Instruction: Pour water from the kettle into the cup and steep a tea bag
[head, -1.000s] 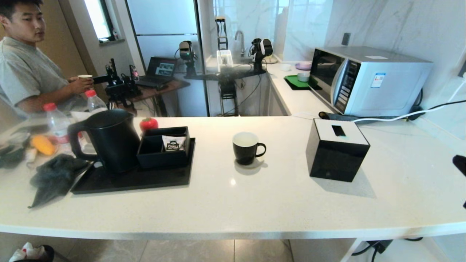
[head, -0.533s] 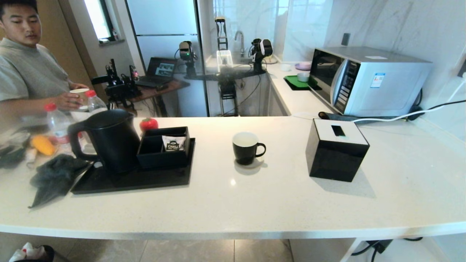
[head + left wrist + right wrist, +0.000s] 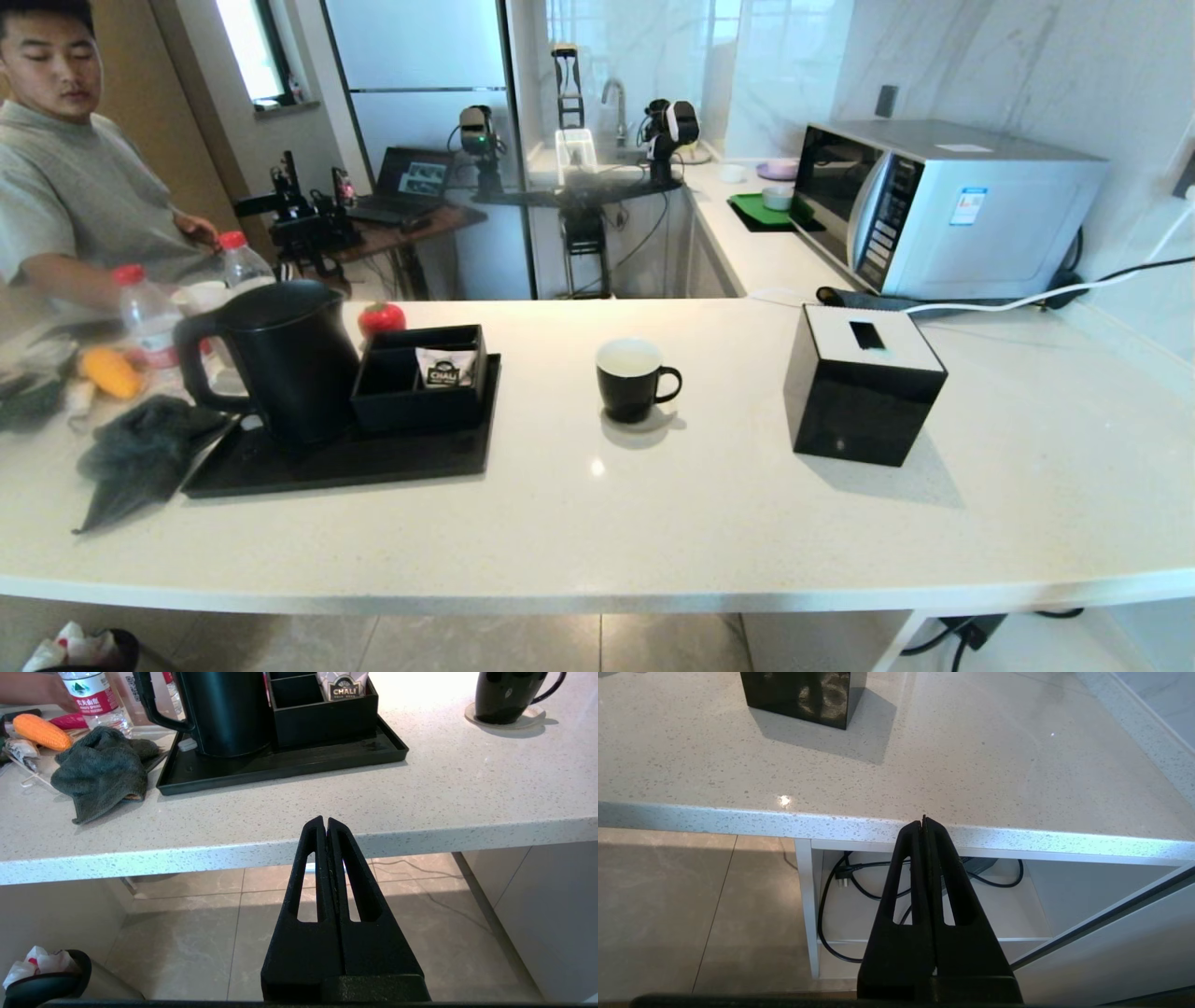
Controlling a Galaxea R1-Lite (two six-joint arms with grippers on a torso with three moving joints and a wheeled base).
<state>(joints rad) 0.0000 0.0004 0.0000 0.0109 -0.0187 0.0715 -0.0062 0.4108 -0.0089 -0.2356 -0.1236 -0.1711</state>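
The tall black kettle (image 3: pixel 280 359) stands at the left end of a black tray (image 3: pixel 373 462); the left wrist view shows the kettle (image 3: pixel 224 709) too. The small black cup (image 3: pixel 633 378) with a white inside sits on a coaster at mid-counter, and the cup (image 3: pixel 502 695) also appears in the left wrist view. The tea bag is in the black box on the tray. My left gripper (image 3: pixel 325 820) is shut and empty, low before the counter's front edge, facing the tray. My right gripper (image 3: pixel 923 821) is shut and empty at the counter's front edge, further right.
A black organiser box (image 3: pixel 420 378) on the tray holds a white CHALI sachet (image 3: pixel 446 367). A black tissue box (image 3: pixel 864 383) stands right of the cup, with a microwave (image 3: pixel 943 205) behind it. A grey cloth (image 3: pixel 140 453), bottles (image 3: pixel 145 313) and a man (image 3: pixel 56 168) are at far left.
The dark tip of my right arm has dropped out of the head view at the right edge. The man has set down his paper cup and has a hand down by the bottles.
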